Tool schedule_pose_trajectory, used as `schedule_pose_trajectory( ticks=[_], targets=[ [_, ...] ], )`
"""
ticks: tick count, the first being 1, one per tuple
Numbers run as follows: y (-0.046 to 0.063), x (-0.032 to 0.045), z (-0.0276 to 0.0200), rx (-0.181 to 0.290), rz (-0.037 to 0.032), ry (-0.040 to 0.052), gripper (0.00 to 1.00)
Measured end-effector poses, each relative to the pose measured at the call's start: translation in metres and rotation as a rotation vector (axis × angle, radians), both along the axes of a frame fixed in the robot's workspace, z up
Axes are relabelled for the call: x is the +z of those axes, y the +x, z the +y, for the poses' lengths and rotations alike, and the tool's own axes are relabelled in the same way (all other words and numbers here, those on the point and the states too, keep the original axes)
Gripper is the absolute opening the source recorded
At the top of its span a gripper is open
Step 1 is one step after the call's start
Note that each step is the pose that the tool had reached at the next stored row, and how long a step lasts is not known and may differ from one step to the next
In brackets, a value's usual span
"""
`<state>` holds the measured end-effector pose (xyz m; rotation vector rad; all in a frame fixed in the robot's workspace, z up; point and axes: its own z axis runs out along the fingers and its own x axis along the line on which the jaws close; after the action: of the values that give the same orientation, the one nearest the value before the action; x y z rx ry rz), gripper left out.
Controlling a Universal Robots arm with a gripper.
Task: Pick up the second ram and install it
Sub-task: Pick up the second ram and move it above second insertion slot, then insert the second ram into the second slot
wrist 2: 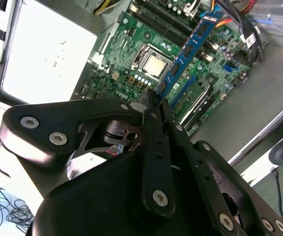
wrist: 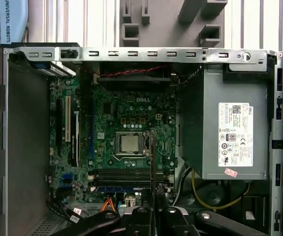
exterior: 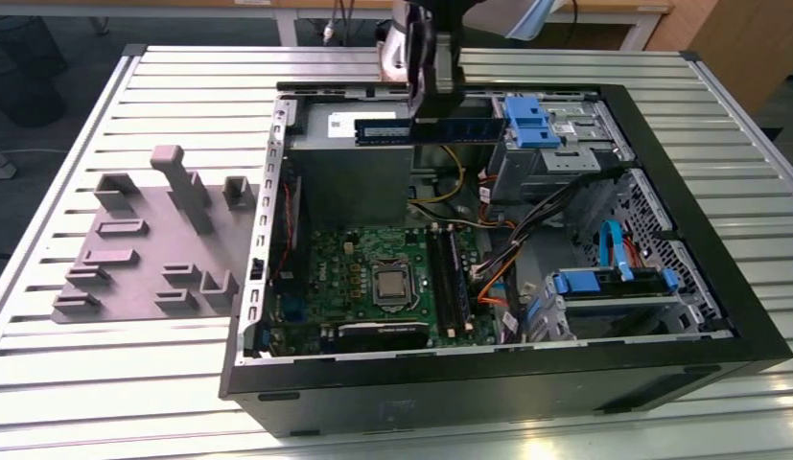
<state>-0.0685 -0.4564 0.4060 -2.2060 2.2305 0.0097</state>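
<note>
Jaws: clenched on the ram (exterior: 429,129), held edge-up by the gripper (exterior: 419,96).
Clearance: ram is suspended above the motherboard, over the open case (exterior: 703,316).

An open black computer case (exterior: 703,316) lies on a slatted metal table (exterior: 63,383) at the frame's centre. Inside, a green motherboard (exterior: 370,278) sits lower left, a grey power supply (exterior: 345,153) above it, blue drive brackets (exterior: 530,123) upper right. A grey plastic fixture (exterior: 147,254) stands at left.
</note>
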Motion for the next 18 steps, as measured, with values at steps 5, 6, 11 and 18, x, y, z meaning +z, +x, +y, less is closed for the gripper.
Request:
schedule_pose_trajectory(
  ticks=[5,6,11,18],
  targets=[
    [0.0030,0.0000,0.0000,0.000,-0.0001,0.0001,0.14],
    [0.0031,0.0000,0.0000,0.000,0.0000,0.0001,0.14],
    [0.0032,0.0000,0.0000,0.000,-0.0001,0.0000,0.14],
    [0.0033,-0.0001,0.0000,-0.009,-0.0001,-0.0003,0.14]
  ],
)
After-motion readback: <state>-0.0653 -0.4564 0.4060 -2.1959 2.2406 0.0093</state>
